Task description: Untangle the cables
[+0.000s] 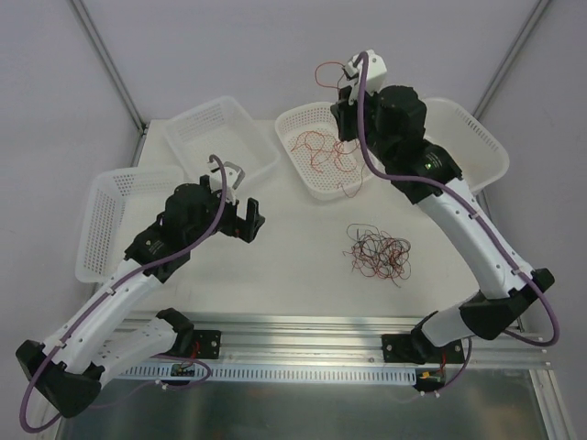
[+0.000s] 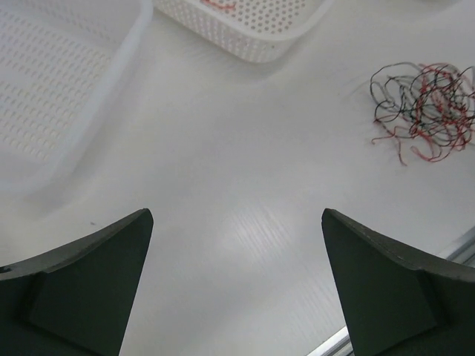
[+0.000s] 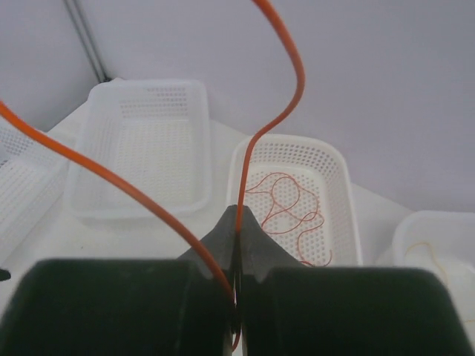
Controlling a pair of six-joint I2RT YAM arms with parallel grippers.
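top view, right gripper [image 1: 353, 75]: raised over the far rim of the centre basket [image 1: 307, 188], jaws closed, loops of orange wire [image 1: 326, 71] poking out to its left in mid-air
top view, left gripper [image 1: 246, 220]: jaws spread wide, nothing in them, over the table [image 1: 303, 238], apart from the tangled pile [image 1: 378, 252]
top view, cables: red wires [image 1: 316, 147] loose in the centre basket; black-and-red tangled pile on the table between the arms
top view, risk: the held loop sits past the basket rim, so letting go here could drop it over the edge
left wrist, fingers [image 2: 89, 285]: set far apart, holding nothing, only table below
left wrist, tangled pile [image 2: 423, 107]: upper right, well apart from the fingers, strands knotted close
left wrist, risk: a pinch into it likely catches several strands and drags the whole clump
right wrist, right gripper [image 3: 237, 226]: tips pressed together on the orange wire [image 3: 293, 89], one tail arcing up, one running off left
right wrist, below: centre basket [image 3: 338, 185] with red wires [image 3: 286, 204], second basket [image 3: 148, 148] just beside it
right wrist, risk: hair-thin springy wire may slide out of the pinch, or a tail may flick into the second basket on release
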